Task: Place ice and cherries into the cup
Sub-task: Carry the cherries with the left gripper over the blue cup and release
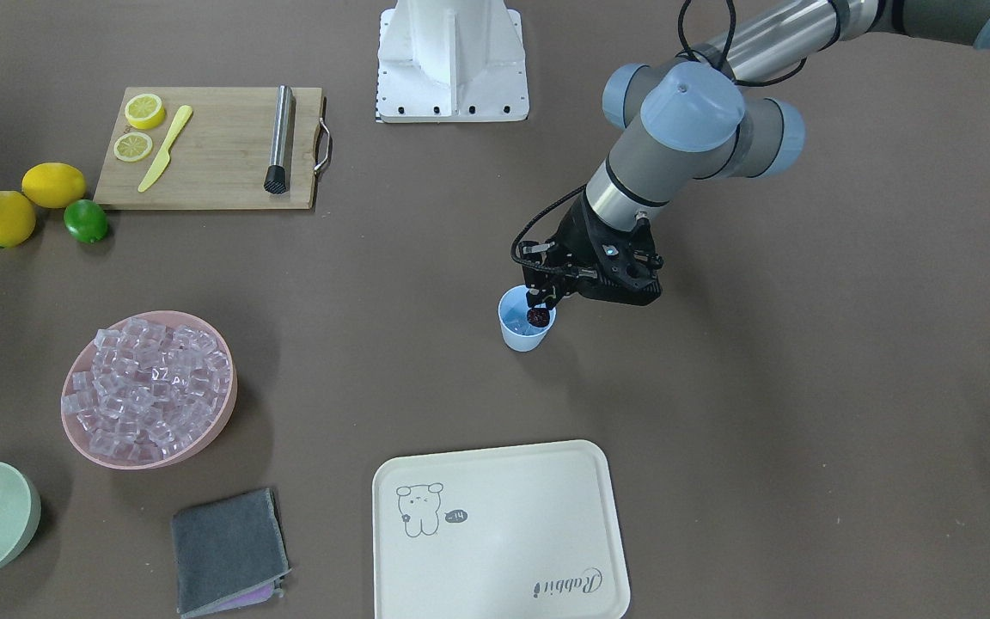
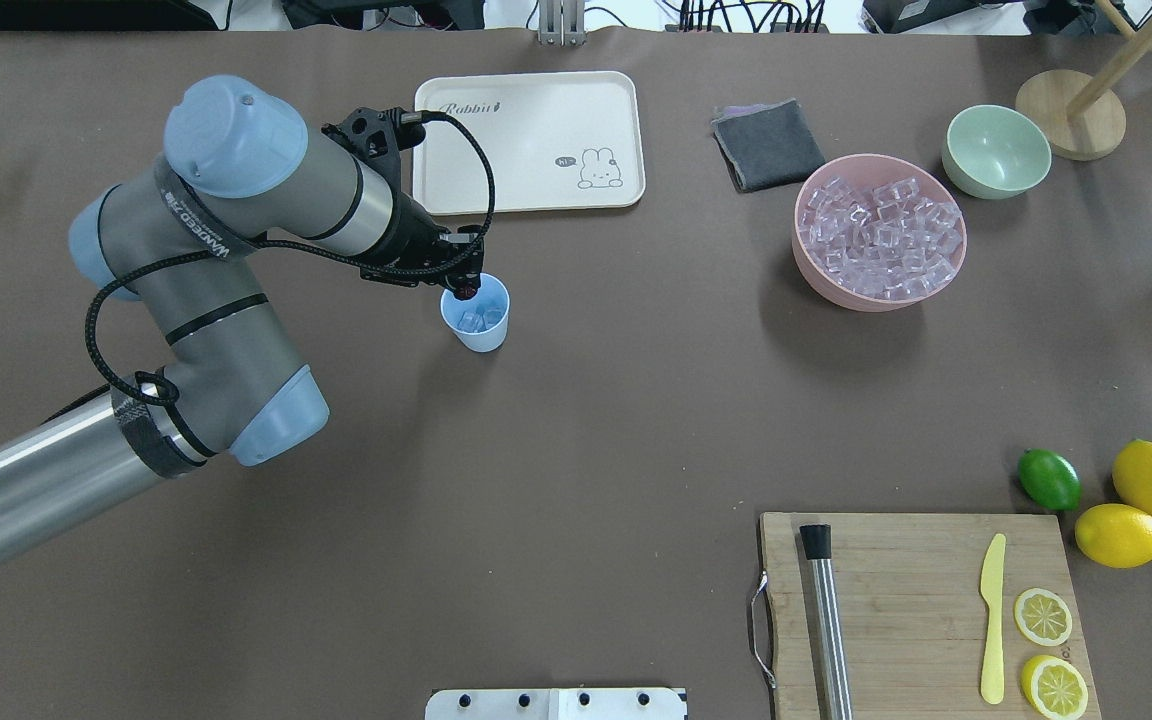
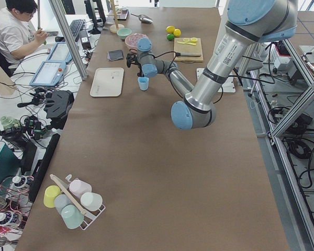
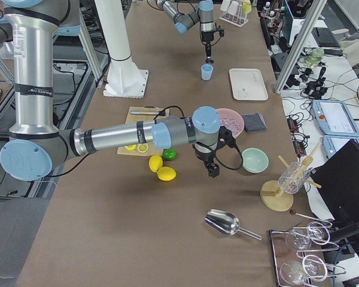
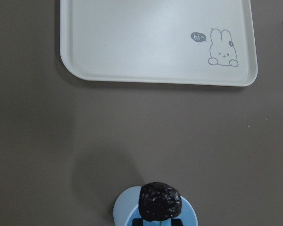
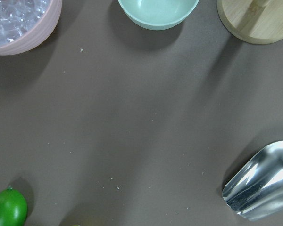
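The light-blue cup [image 2: 484, 335] stands mid-table with a few ice cubes [image 2: 476, 320] inside. My left gripper [image 2: 463, 287] hangs over the cup's rim, shut on the dark cherries [image 1: 538, 318], which hang just above the cup [image 1: 514, 334]. In the left wrist view the cherries [image 5: 159, 201] sit over the cup's rim [image 5: 120, 212]. More ice [image 2: 881, 235] fills the pink bowl [image 2: 816, 280]. My right gripper [image 4: 212, 170] shows only in the exterior right view, low over the table near the green bowl [image 4: 254, 160]; I cannot tell whether it is open or shut.
A cream tray [image 2: 476, 180] lies beyond the cup and a grey cloth [image 2: 768, 145] beside it. A cutting board [image 2: 916, 610] holds a muddler, a knife and lemon slices. A lime [image 2: 1049, 478] and two lemons lie near it. A metal scoop [image 6: 262, 183] lies by the right wrist.
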### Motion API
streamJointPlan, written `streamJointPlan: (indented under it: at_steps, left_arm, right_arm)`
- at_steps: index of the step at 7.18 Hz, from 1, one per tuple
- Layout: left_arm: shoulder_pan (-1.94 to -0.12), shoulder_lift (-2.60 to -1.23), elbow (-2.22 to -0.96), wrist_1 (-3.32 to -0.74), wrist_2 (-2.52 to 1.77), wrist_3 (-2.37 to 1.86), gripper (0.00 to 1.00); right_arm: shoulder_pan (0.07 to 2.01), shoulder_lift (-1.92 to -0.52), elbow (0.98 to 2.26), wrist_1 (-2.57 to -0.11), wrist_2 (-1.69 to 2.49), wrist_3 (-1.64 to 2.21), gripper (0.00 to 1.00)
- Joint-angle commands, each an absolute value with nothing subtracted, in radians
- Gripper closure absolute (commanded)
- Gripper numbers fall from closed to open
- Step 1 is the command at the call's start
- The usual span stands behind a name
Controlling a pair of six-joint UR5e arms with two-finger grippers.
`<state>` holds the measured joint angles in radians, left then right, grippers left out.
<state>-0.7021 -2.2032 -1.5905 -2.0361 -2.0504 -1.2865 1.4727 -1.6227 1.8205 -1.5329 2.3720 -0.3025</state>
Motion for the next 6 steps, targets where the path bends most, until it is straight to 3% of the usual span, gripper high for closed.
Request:
streamJointPlan:
  at_steps: [1,2,4,6]
  left_arm:
    - [-0.695,-2.201,-1.591,-2.036,-2.049,-1.287,0.39]
    - [-0.690,-2.197,-1.592,-2.036,-2.049,-1.287,0.03]
    - [-0.696,-2.168,-1.630,-2.034,-2.059,-1.281,0.03]
    - [-0.818,-2.056,-1.648,-2.033,-2.116,-1.176,0.03]
  right_arm:
    - [1.482,-1.620,1.822,-1.542,2.365,-0.304,0.02]
    - [1.486,-1.620,1.828,-1.542,2.365,-0.304,0.02]
    - [1.486,-1.615,1.830,-1.542,2.365,-0.304,0.02]
    - [1.491,-1.615,1.824,-1.543,2.365,-0.302,0.02]
